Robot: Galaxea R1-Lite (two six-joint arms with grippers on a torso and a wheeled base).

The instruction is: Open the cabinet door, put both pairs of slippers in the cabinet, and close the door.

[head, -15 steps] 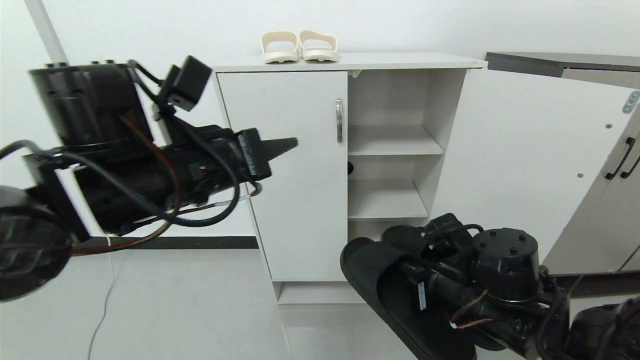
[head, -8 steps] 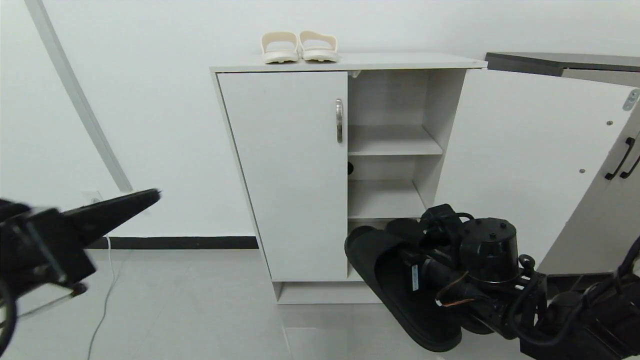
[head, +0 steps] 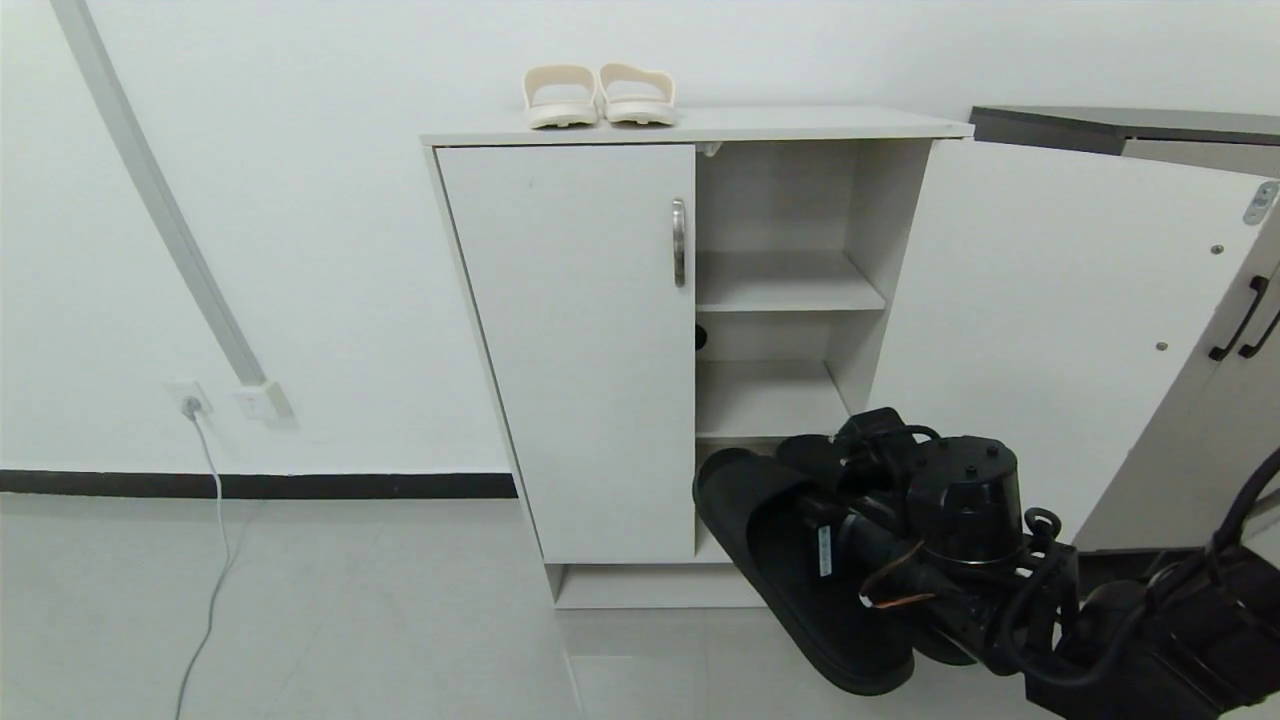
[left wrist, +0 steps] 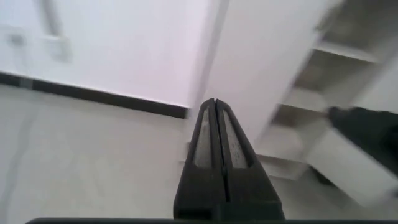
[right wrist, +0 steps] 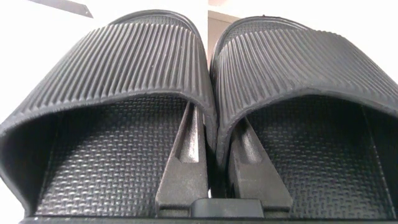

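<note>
Visibility is kinda patchy from my seat: in the head view the black slippers (head: 790, 560) and the arm's wrist cover the right hand (right wrist: 214, 118), so I only get it from its own camera. There one finger (right wrist: 185, 155) sits under each strap and the two are clamped on the straps' inner walls, pinched together between them. That pair hangs tilted off the floor (head: 350, 620), right in front of the low open side of the cabinet (head: 700, 123), and it blocks most of the bottom compartment, so I can't tell what's in there. There's a small dark round spot (head: 701, 338) on the back panel that I can't make out either. The left wrist view is smeary, but the left hand (left wrist: 215, 109) shows up fine, fingers pressed together on nothing. Count: two pairs of slippers, the black one in the grip and the cream slippers (head: 598, 95) side by side on the cabinet top. Two doors: left door (head: 580, 350) shut, with one metal handle (head: 679, 241), and right door (head: 1040, 320) swung wide open. Two bare shelves (head: 785, 282) show inside. The open door overlaps a grey cabinet (head: 1200, 440) behind it. Off to the left are a wall outlet (head: 188, 403) and its cable (head: 210, 560).
</note>
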